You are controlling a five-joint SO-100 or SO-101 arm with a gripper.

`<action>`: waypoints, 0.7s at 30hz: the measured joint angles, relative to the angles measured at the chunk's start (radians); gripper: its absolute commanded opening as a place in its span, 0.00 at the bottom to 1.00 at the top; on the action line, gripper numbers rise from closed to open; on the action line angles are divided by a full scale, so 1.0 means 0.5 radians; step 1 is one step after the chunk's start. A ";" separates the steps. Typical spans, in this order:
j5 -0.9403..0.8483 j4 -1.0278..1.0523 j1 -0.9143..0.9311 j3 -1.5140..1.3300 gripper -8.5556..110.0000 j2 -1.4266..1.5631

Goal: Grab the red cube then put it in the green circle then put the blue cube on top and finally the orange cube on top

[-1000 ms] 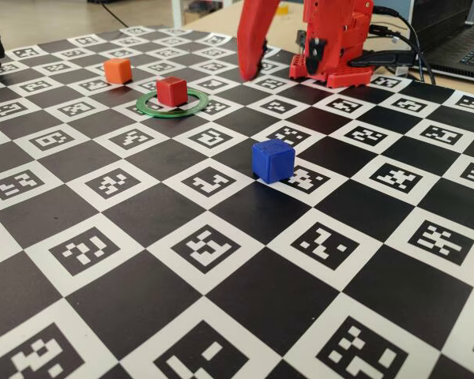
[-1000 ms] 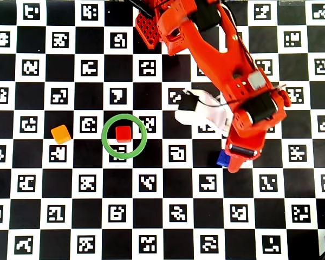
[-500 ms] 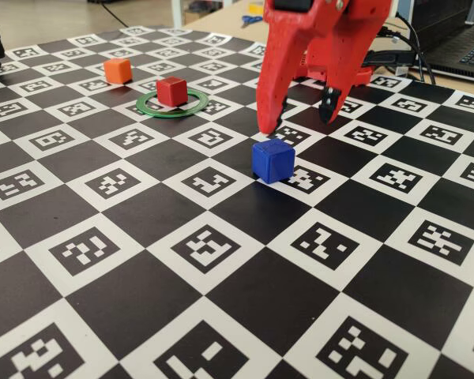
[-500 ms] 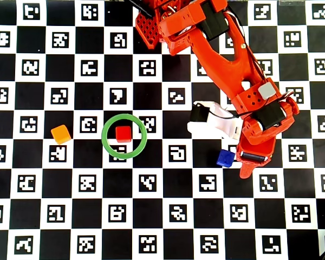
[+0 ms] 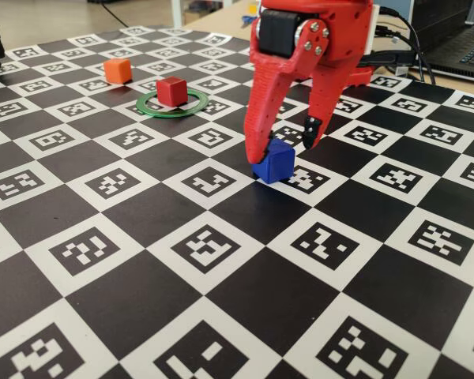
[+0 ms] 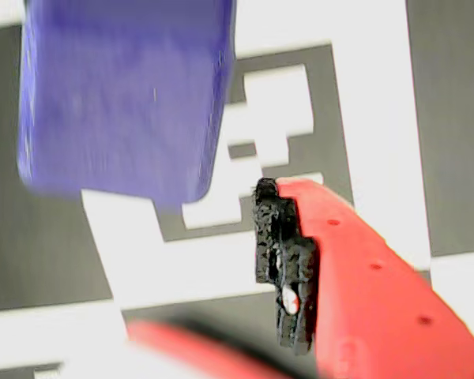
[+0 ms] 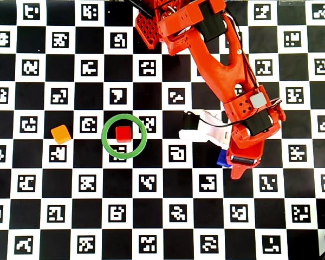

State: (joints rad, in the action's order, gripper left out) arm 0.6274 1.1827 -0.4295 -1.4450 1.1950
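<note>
fixed view: claw point(image 5: 283, 148) astride blue cube point(image 5: 273, 162)

My arm point(image 7: 222, 65) is bright red printed plastic throughout, with black servo blocks set into its joints and a small grey square patch near the wrist in the overhead view. A white bracket point(image 7: 214, 132) carrying a small black camera block sticks out from the wrist, with a thin dark cable looping back to the arm. The pincer point(image 5: 283, 148) has long tapered red fingers point(image 6: 355, 292); in the wrist view one shows small round holes and a rough black pad along its inner edge.
</note>
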 measured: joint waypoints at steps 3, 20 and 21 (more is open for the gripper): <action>-0.012 -0.037 0.028 -0.046 0.35 0.000; -0.034 -0.199 0.046 -0.190 0.33 0.000; -0.034 -0.199 0.046 -0.190 0.33 0.000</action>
State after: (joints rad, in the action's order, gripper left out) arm 0.6105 1.0830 -0.4065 -1.5401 1.1950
